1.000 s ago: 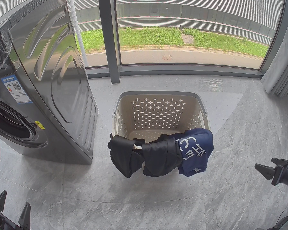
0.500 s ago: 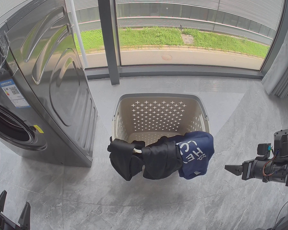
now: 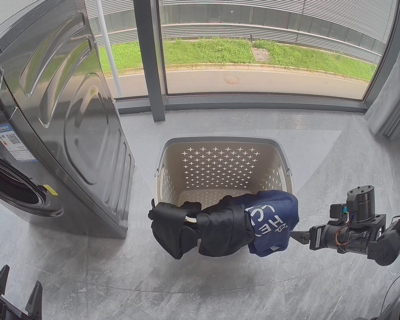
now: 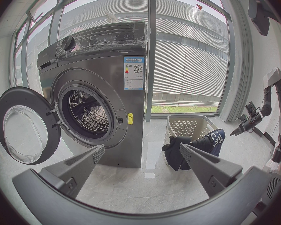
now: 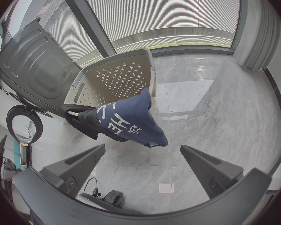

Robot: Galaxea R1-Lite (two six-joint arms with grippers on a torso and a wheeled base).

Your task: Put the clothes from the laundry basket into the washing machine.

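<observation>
1. Clothes (image 3: pixel 226 225) sit beyond the left gripper (image 3: pixel 18 285), which is nearest, fingers spread.
2. Right gripper (image 3: pixel 298 236), fingers apart too, is just beside the navy shirt (image 3: pixel 271 221).
3. Whole pile's draped over the near rim of the laundry basket (image 3: pixel 222 141).
4. Washing machine (image 3: pixel 66 112) stands farther left, door (image 4: pixel 28 125) swung open.

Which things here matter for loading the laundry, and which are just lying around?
Job: navy shirt and black clothes, both draped over the laundry basket rim; washing machine, door open; right tool, open, near the shirt; left tool, open.
Just around: curtain; window post.
</observation>
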